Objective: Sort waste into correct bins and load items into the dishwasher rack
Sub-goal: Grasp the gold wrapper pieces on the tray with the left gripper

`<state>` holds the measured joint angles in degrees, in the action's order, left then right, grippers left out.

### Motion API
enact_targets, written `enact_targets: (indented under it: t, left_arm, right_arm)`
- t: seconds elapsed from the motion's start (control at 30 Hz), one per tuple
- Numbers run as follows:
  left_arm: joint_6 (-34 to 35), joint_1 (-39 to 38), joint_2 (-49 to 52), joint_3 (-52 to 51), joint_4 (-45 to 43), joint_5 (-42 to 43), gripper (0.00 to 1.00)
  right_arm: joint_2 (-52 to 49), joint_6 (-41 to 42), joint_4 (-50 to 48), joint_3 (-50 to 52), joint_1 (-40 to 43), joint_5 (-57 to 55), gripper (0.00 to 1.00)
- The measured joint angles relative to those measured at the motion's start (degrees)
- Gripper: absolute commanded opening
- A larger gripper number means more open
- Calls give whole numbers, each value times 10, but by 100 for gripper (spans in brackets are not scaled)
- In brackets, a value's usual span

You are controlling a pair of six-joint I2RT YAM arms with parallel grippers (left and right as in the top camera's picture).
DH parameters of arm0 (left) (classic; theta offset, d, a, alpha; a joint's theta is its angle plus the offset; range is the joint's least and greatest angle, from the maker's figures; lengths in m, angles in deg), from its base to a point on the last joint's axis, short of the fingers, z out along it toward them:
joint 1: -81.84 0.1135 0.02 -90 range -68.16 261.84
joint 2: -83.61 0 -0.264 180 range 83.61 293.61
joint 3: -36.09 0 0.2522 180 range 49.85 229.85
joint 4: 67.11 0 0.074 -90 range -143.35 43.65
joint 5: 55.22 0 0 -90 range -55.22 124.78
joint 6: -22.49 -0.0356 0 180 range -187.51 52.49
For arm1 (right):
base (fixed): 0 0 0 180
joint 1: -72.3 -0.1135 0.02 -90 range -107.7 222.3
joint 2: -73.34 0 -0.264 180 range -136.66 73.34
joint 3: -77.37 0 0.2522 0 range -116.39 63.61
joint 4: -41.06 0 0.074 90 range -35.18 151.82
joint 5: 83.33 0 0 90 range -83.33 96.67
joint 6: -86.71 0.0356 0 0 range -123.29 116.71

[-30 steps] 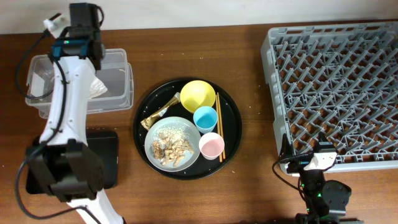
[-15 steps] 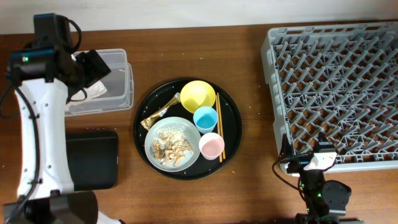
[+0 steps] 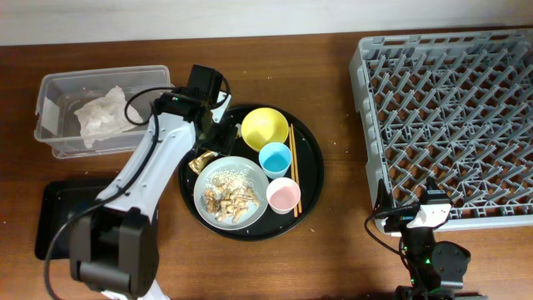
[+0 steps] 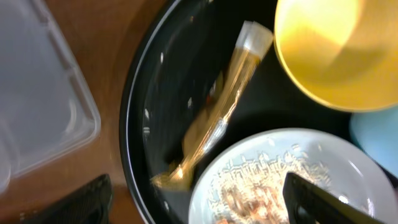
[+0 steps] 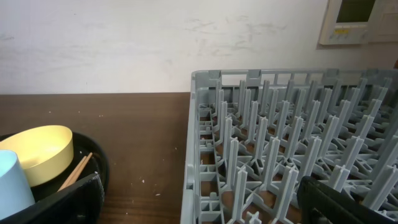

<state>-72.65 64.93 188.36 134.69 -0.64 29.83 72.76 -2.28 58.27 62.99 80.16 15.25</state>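
My left gripper (image 3: 210, 137) is open and empty, hovering over the gold wrapper (image 3: 201, 161) at the left side of the round black tray (image 3: 310, 179). In the left wrist view the gold wrapper (image 4: 217, 118) lies between my spread fingers (image 4: 199, 202), beside the yellow bowl (image 4: 336, 50) and the grey plate (image 4: 273, 168). The plate (image 3: 204, 185) holds beige food scraps (image 3: 231, 196). The yellow bowl (image 3: 265, 127), blue cup (image 3: 274, 158), pink cup (image 3: 284, 196) and chopsticks (image 3: 293, 179) sit on the round tray. A crumpled white wrapper (image 3: 104, 117) lies in the clear box (image 3: 162, 83). My right gripper (image 3: 425, 218) is open at the grey rack's (image 3: 450, 125) front edge.
The flat black tray (image 3: 62, 212) lies at the front left, partly under my left arm. The right wrist view shows the rack's corner (image 5: 205, 124), bare wood left of it, then the yellow bowl (image 5: 37, 152) and chopsticks (image 5: 74, 171).
My left arm has swung from over the clear box rightward to the round tray's left side. The white wrapper now lies uncovered in the box. The right arm has not moved.
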Motion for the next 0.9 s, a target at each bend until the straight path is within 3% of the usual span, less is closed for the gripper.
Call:
enact_targets:
  t: [0.17, 0.23, 0.27, 0.43, 0.53, 0.57, 0.6, 0.73, 0.9]
  left_arm:
    - [-100, 0, 73, 0, -61, -3, 73]
    - [-109, 0, 91, -2, -72, -5, 72]
    - [-112, 0, 93, -2, -74, -5, 66]
    - [-116, 0, 115, -2, -69, -4, 66]
    - [-117, 0, 136, -3, -69, -4, 52]
    - [-119, 0, 136, -3, -69, -4, 45]
    - [-118, 0, 137, -3, -70, -4, 28]
    - [-111, 0, 137, -2, -77, -48, 1]
    - [-54, 0, 128, 97, -6, -62, 1]
  right_arm:
    - [0, 0, 0, 0, 0, 0, 98]
    - [0, 0, 0, 0, 0, 0, 98]
    - [0, 0, 0, 0, 0, 0, 98]
    - [0, 0, 0, 0, 0, 0, 98]
    - [0, 0, 0, 0, 0, 0, 98]
    - [0, 0, 0, 0, 0, 0, 98]
    - [0, 0, 0, 0, 0, 0, 98]
    - [0, 0, 0, 0, 0, 0, 98]
    - [0, 0, 0, 0, 0, 0, 98]
